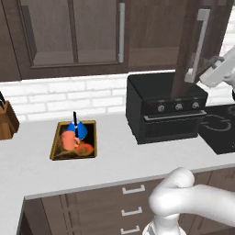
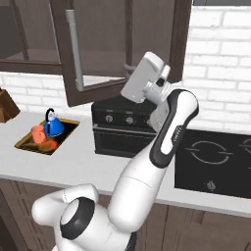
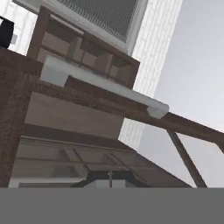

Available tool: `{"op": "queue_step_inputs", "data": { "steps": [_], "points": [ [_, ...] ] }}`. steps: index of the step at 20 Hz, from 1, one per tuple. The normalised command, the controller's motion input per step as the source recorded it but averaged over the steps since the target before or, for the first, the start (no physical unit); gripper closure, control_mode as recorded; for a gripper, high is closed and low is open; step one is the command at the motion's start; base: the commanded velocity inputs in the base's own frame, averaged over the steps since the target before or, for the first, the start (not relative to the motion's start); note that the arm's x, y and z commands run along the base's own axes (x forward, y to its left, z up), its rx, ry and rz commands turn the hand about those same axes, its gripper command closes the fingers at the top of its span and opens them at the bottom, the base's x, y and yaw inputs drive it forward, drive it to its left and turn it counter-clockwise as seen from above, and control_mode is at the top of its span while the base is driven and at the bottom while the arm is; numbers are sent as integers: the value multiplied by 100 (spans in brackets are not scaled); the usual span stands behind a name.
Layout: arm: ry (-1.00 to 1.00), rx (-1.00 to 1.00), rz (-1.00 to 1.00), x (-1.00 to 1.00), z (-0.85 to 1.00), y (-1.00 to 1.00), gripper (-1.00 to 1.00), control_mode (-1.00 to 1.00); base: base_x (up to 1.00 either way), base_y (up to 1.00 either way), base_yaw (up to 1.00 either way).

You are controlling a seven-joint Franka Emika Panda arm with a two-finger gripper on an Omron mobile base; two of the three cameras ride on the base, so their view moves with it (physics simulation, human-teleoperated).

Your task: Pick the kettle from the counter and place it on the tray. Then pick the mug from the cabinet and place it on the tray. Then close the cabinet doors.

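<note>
Claw in front of the open cabinet door; kettle and mug sit on the tray.

The claw (image 2: 128, 68) is in front of the swung-out cabinet door (image 2: 93, 49), but I cannot tell whether it is wide or narrow. In the hand view the door's silver handle (image 3: 103, 84) crosses close ahead. The tray (image 1: 58, 147) on the counter (image 1: 114, 160) holds the blue kettle (image 1: 78, 129) and orange mug (image 1: 69, 140), touching. The left cabinet door (image 1: 73, 32) looks closed. Bare counter lies between tray and black oven (image 1: 167, 112).
</note>
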Motion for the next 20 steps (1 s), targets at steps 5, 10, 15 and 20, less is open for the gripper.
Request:
{"op": "queue_step_inputs", "data": {
  "steps": [5,10,15,20],
  "points": [
    [12,-2,-4,52,24,49,100,-100,0,0,0],
    [23,-7,-34,45,5,61,100,-100,0,0,0],
    [26,-5,-41,60,0,65,100,-100,0,0,0],
    [26,-5,-43,84,0,75,100,-100,0,0,0]
  ]
}}
